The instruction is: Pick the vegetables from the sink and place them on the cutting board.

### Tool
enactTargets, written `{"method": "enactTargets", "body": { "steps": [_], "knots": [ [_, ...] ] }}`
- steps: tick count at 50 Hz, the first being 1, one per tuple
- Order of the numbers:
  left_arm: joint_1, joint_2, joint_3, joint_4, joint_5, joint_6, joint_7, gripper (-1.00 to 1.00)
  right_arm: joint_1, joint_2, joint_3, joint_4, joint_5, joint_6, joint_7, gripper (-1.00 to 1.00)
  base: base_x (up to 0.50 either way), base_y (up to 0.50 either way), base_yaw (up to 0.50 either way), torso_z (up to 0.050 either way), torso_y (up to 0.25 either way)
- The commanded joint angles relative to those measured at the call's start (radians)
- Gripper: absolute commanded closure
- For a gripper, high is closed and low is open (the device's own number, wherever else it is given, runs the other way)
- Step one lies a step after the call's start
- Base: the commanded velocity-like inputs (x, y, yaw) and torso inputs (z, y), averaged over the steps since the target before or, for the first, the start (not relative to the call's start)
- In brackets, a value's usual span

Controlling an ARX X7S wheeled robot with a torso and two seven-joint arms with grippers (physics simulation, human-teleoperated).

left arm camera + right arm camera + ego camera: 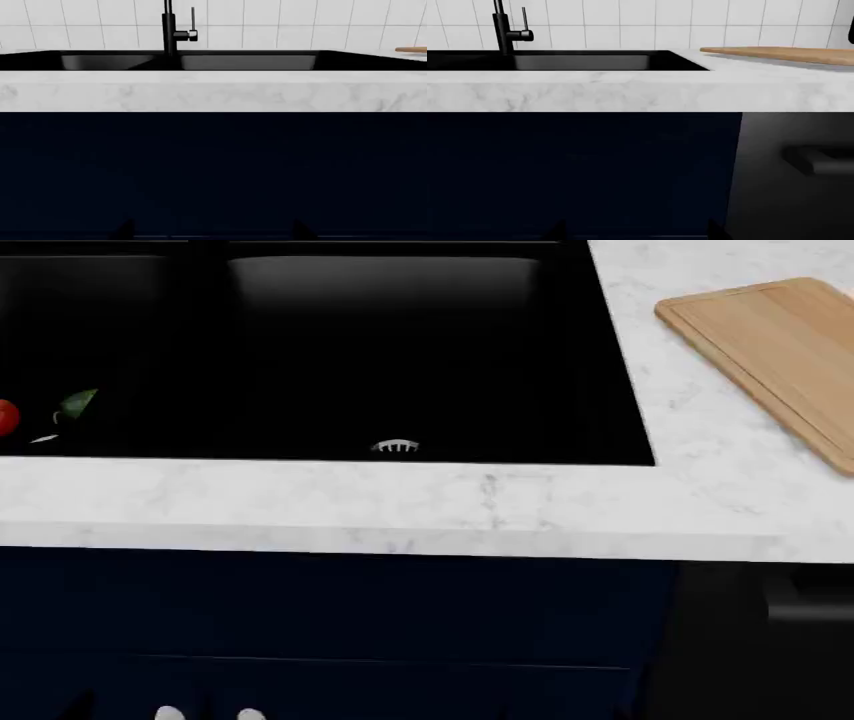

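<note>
Okay, I can't tell how either jaw stands; only dark fingertips (557,229) peek in, low before the navy cabinet (580,170). Above and beyond them, tomato (7,417) and cucumber (76,403) sit in the sink (400,350); the cutting board (781,355) lies on the counter (400,505).

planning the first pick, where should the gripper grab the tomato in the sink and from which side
Judging from the head view, take the tomato across its round body at the widest part, coming straight down from above. It sits low in the left basin of the sink, so the walls likely block a side approach. It is cut off at the frame edge, and the cucumber lies close beside it, so keep the fingers off that side.
</note>
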State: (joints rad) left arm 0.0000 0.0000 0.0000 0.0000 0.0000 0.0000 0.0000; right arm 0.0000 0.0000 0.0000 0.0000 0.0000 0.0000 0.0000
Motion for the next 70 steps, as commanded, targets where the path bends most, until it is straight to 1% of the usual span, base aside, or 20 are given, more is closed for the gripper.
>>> {"method": "enactTargets", "body": {
  "steps": [1, 5, 11, 12, 13, 14, 15, 16, 17, 19, 20, 23, 26, 36, 43, 46, 55, 64, 65, 70],
  "knots": [
    [0.002, -0.013, 0.018, 0.009, 0.0, -0.007, -0.018, -1.0, 0.004, 0.076, -0.091, 0.001, 0.076, -0.004, 0.091, -1.0, 0.0, 0.0, 0.0, 0.0, 0.0],
    [-0.005, -0.031, 0.041, -0.017, -0.02, 0.009, -0.036, -1.0, 0.001, 0.081, -0.089, 0.005, 0.099, -0.021, 0.086, -1.0, 0.0, 0.0, 0.0, 0.0, 0.0],
    [0.001, -0.046, 0.062, 0.01, -0.02, -0.009, -0.061, -1.0, 0.001, 0.087, -0.094, 0.005, 0.106, -0.015, 0.096, -1.0, 0.0, 0.0, 0.0, 0.0, 0.0],
    [-0.122, -0.036, 0.017, -0.382, -0.131, -0.019, 0.274, -1.0, 0.21, 0.043, -0.08, 0.544, 0.015, -0.042, -0.162, -1.0, 0.0, 0.0, 0.0, 0.0, 0.0],
    [0.006, -0.014, 0.036, 0.009, 0.074, 0.013, -0.042, -1.0, -0.004, 0.009, -0.005, -0.004, 0.025, -0.001, 0.008, -1.0, 0.0, 0.0, 0.0, 0.0, 0.0],
    [-0.006, -0.017, 0.027, 0.01, 0.048, -0.012, -0.047, -1.0, -0.017, 0.006, 0.017, 0.047, 0.057, -0.061, 0.063, -1.0, 0.0, 0.0, 0.0, 0.0, 0.0],
    [-0.006, -0.017, 0.027, 0.01, 0.048, -0.012, -0.047, -1.0, -0.028, 0.011, 0.007, 0.016, 0.021, -0.046, 0.115, -1.0, 0.0, 0.0, 0.0, 0.0, 0.0],
    [0.051, -0.033, 0.031, 0.056, 0.087, 0.01, -0.075, -1.0, -0.06, 0.019, -0.017, -0.035, 0.019, -0.094, 0.105, -1.0, 0.0, 0.0, 0.0, 0.0, 0.0],
    [0.049, -0.038, 0.035, 0.063, 0.107, 0.016, -0.093, -1.0, -0.039, 0.023, -0.037, -0.028, -0.003, -0.005, 0.116, -1.0, 0.0, 0.0, 0.0, 0.0, 0.0],
    [0.031, -0.039, 0.04, 0.051, 0.093, 0.005, -0.095, -1.0, -0.021, 0.04, -0.082, -0.017, -0.084, -0.007, 0.144, -1.0, 0.0, 0.0, 0.0, 0.0, 0.0],
    [0.016, -0.044, 0.059, 0.029, 0.117, 0.011, -0.101, -1.0, -0.014, 0.046, -0.092, -0.005, -0.102, 0.003, 0.152, -1.0, 0.01, 0.5, 0.0, 0.0, 0.0],
    [-0.01, -0.048, 0.075, -0.004, 0.119, 0.022, -0.112, -1.0, -0.013, 0.047, -0.06, -0.011, -0.033, -0.01, 0.149, -1.0, 0.01, 0.5, 0.0, 0.0, 0.0],
    [-0.027, -0.049, 0.088, -0.018, 0.113, 0.018, -0.114, -1.0, 0.0, 0.053, -0.056, 0.01, -0.022, -0.025, 0.161, -1.0, 0.01, 0.5, 0.0, 0.0, 0.0],
    [-0.003, -0.069, 0.1, -0.003, 0.098, 0.042, -0.141, -1.0, -0.024, 0.061, -0.068, -0.027, 0.007, -0.041, 0.185, -1.0, 0.02, 0.5, 0.0, 0.0, 0.0],
    [-0.022, -0.078, 0.105, -0.07, 0.098, 0.091, -0.169, -1.0, -0.022, 0.073, -0.067, 0.004, 0.044, -0.096, 0.183, -1.0, 0.05, 0.5, 0.0, 0.0, 0.0],
    [-0.003, -0.079, 0.106, -0.037, 0.103, 0.081, -0.185, -1.0, -0.037, 0.079, -0.055, -0.027, 0.058, -0.091, 0.196, -1.0, 0.06, 0.5, 0.0, 0.0, 0.0],
    [0.122, -0.088, 0.093, 0.208, 0.066, 0.011, -0.195, -1.0, -0.16, 0.091, -0.049, -0.245, 0.055, -0.059, 0.246, -1.0, 0.08, 0.5, 0.0, 0.0, 0.0],
    [0.18, -0.105, 0.097, 0.284, 0.052, 0.038, -0.208, -1.0, -0.207, 0.104, -0.066, -0.323, 0.048, -0.057, 0.263, -1.0, 0.09, 0.5, 0.0, 0.0, 0.0],
    [0.191, -0.106, 0.099, 0.319, 0.053, 0.017, -0.209, -1.0, -0.212, 0.105, -0.068, -0.329, 0.045, -0.057, 0.265, -1.0, 0.09, 0.5, 0.0, 0.0, 0.0],
    [0.201, -0.115, 0.098, 0.326, 0.039, 0.032, -0.216, -1.0, -0.221, 0.113, -0.079, -0.338, 0.041, -0.066, 0.273, -1.0, 0.1, 0.5, 0.0, 0.0, 0.0]
  ]
}}
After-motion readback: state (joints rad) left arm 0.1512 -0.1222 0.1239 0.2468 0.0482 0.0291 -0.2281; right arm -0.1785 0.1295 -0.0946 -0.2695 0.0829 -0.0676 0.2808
